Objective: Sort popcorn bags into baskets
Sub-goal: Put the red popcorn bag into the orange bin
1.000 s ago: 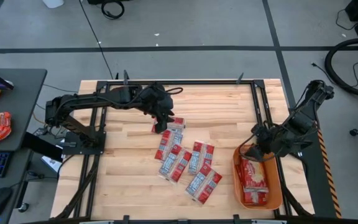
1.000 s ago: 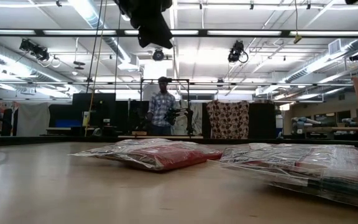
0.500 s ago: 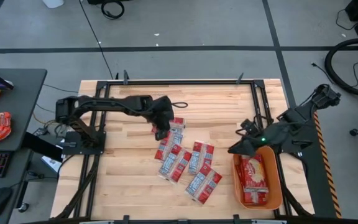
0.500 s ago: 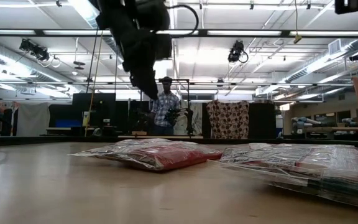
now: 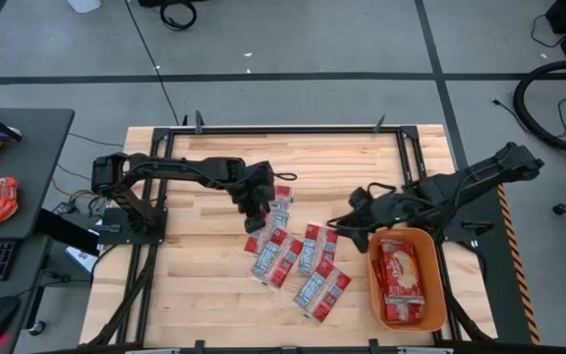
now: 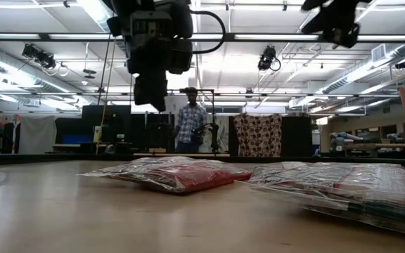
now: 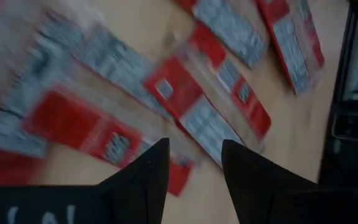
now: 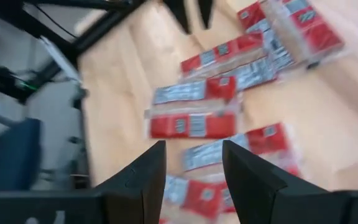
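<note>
You have bare wooden table (image 5: 185, 265) on the left half and along the far edge. The popcorn bags (image 5: 293, 251) crowd the middle. The left gripper (image 5: 254, 214) hangs over their far end, the right gripper (image 5: 347, 214) between them and the orange basket (image 5: 438, 285).

My left arm stretches across from the left, its gripper (image 5: 254, 218) hanging low with fingers (image 7: 143, 180) parted and empty, while my right arm reaches in from the right, its gripper (image 5: 339, 222) likewise spread and holding nothing.
</note>
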Controlling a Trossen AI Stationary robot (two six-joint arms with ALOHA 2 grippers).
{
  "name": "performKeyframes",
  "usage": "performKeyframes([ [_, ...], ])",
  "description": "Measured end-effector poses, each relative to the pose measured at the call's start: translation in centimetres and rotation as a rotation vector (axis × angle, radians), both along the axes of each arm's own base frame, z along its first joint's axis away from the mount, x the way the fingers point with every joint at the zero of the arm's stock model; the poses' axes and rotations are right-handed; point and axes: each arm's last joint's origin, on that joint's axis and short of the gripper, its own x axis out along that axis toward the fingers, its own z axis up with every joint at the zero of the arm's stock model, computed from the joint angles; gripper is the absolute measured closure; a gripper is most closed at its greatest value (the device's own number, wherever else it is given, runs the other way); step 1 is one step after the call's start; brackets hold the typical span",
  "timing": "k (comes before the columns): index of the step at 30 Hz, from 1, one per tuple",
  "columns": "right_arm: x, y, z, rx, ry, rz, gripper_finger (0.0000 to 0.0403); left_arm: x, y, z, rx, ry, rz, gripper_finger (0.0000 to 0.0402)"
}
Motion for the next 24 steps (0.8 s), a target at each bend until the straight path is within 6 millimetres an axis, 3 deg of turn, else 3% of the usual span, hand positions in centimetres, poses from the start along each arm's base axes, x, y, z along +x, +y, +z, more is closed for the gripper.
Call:
performKeyframes([
  [7, 3.2, -1.1, -2.5, -0.082, 0.081, 0.076, 0.0241, -0.7, -2.1, -0.8, 0.053, 0.126, -0.048, 0.0251],
  [11, 4.5, -1.5, -4.1, -0.056, 0.134, 0.143, 0.0241, -1.3, -2.5, -2.5, 0.06, 0.136, -0.08, 0.0251],
  [18, 5.4, -1.4, -5.6, 0.037, 0.199, 0.239, 0.0241, -2.7, -0.7, -6.1, -0.034, 0.124, 0.039, 0.0251],
  [24, 5.6, -1.4, -5.7, -0.015, 0.191, 0.235, 0.0241, -3.9, 1.2, -8.5, -0.123, 0.107, 0.242, 0.0251],
])
